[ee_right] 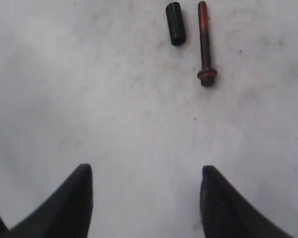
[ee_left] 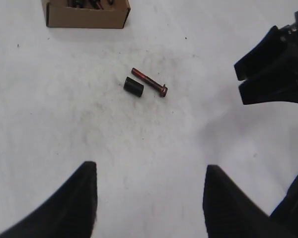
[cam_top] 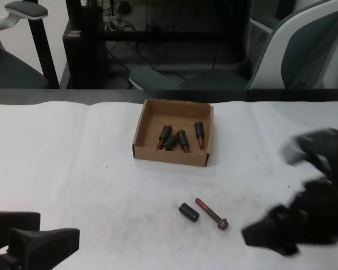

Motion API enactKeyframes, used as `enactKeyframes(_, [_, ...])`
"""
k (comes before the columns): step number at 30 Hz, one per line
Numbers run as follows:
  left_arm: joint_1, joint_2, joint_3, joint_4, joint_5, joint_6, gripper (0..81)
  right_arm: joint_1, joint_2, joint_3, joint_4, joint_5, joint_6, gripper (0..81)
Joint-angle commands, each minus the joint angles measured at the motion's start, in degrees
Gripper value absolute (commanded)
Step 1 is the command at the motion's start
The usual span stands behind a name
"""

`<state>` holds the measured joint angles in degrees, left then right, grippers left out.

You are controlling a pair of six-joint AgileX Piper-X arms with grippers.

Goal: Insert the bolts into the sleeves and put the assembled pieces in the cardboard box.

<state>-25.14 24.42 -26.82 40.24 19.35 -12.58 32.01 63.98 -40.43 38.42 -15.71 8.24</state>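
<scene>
At the lower left of the high view, the left pincer [ee_left: 150, 166] hangs over the white desk [cam_top: 73, 163], fingers spread apart and empty. At the lower right, the right pincer [ee_right: 145, 167] is likewise apart and empty. Beyond them, low in the middle, a black sleeve [cam_top: 188, 212] lies just beside a reddish bolt [cam_top: 210, 213], not touching. Farther back, at the centre, the cardboard box [cam_top: 170, 155] holds four assembled pieces [cam_top: 170, 138].
</scene>
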Motion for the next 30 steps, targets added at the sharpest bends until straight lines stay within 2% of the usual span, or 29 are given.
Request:
enactKeyframes(1, [-0.1, -0.5, -0.1, -0.6, 0.1, -0.1, 62.0, -0.1, 10.1, -7.8, 3.9, -0.5, -6.8, 62.3])
enactKeyframes(9, [-0.1, -0.5, -0.1, -0.6, 0.1, -0.1, 62.0, -0.3, 32.9, -27.2, 17.0, 7.1, -19.1, 62.3])
enactKeyframes(14, [-0.1, -0.5, -0.1, -0.6, 0.1, -0.1, 62.0, -0.3, 40.4, -35.0, 19.4, 9.2, -24.2, 62.3])
enactKeyframes(20, [-0.1, -0.5, -0.1, -0.6, 0.1, 0.1, 62.0, -0.3, 44.1, -38.8, 18.8, 9.4, -26.6, 62.3])
enactKeyframes(30, [-0.1, -0.5, -0.1, -1.9, 0.1, 0.1, 62.0, -0.3, 47.5, -39.1, 17.7, 9.4, -29.2, 62.3])
